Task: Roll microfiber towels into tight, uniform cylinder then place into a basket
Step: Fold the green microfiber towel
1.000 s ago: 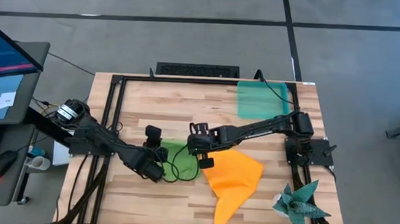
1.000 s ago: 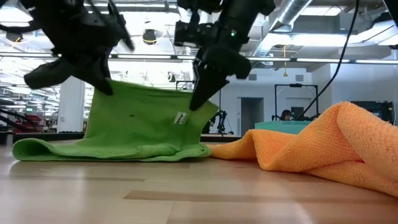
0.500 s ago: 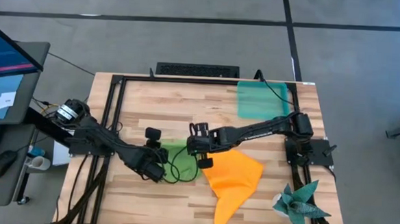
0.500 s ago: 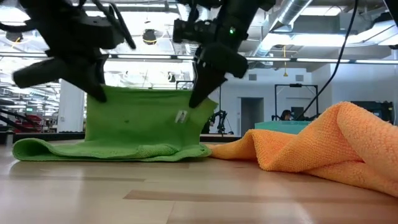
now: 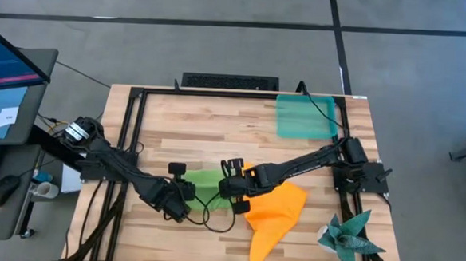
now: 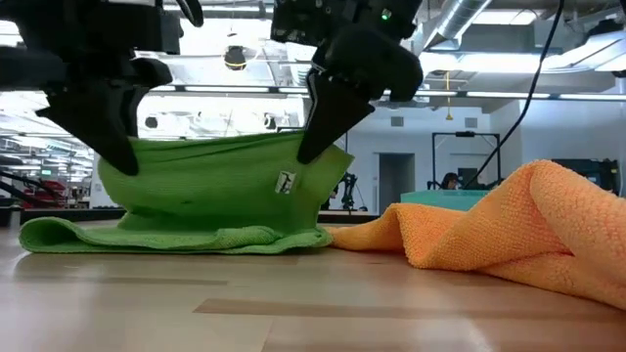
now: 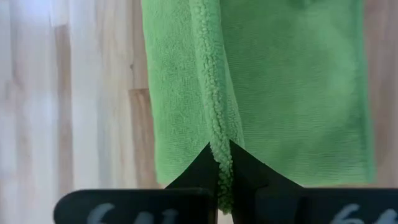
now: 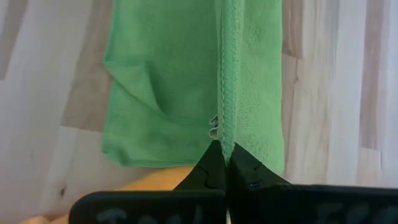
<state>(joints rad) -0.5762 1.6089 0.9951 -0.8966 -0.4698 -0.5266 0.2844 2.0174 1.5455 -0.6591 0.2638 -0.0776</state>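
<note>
left gripper [image 6: 115, 156] pinching lime green microfiber towel [image 6: 210, 191] edge, centre-left of low view | right gripper [image 6: 315, 137] clamped on opposite edge | change: both arms moved toward lower frame, lifted edge drawn over | likely folding before rolling | teal translucent plastic basket [image 5: 304, 117] upper right, empty

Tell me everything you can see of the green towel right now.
The green towel is lime, fuzzy microfiber with a stitched hem and a small white tag. Its upper edge is lifted and stretched between the left gripper and the right gripper, both shut on the hem. The rest hangs down, and its lower part lies folded on the wooden table. It sits near the table's middle, beside the orange towel; whether the two touch is unclear.
</note>
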